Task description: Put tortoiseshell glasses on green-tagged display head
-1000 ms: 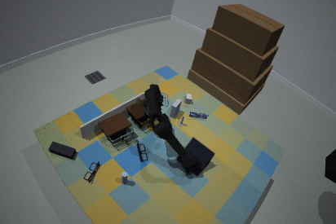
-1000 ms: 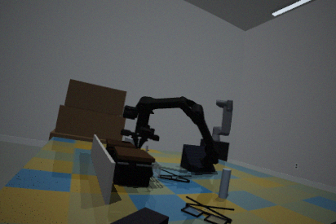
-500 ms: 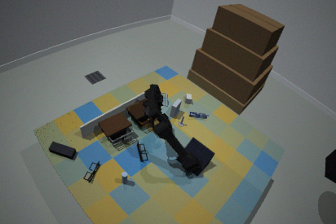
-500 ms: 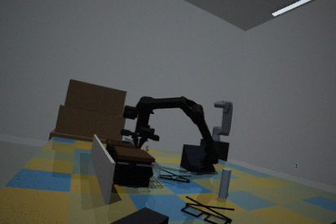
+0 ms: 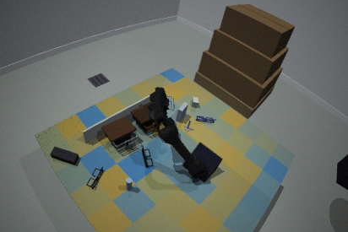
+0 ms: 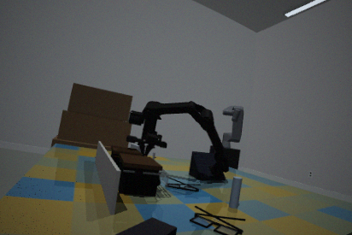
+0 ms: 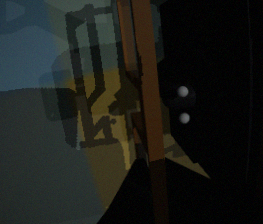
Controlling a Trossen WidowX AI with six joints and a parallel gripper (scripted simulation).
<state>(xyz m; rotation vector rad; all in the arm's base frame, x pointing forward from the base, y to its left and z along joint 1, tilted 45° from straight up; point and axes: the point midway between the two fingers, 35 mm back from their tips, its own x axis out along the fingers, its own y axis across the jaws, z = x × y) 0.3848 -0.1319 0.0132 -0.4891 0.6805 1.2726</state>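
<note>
My gripper [image 5: 154, 113] [image 6: 144, 152] points down over the right one of two brown-topped stands [image 5: 143, 115] [image 6: 137, 161]. It is shut on a thin brown bar [image 7: 136, 43], a temple of the tortoiseshell glasses, which runs straight up through the wrist view. The rest of the frame is hidden by the dark fingers. Below it in the wrist view a shadowy wire rack [image 7: 82, 90] shows over yellow and blue tiles. I cannot make out the display heads or a green tag in this dim light.
A white panel [image 5: 111, 119] [image 6: 108, 174] stands behind the stands. Black glasses [image 5: 148, 155] [image 5: 95, 177], blue glasses [image 5: 206, 119], a white cylinder [image 5: 128, 182] [image 6: 235, 192] and a black box [image 5: 64, 154] lie on the checkered mat. Stacked cardboard boxes [image 5: 249, 55] stand at the back right.
</note>
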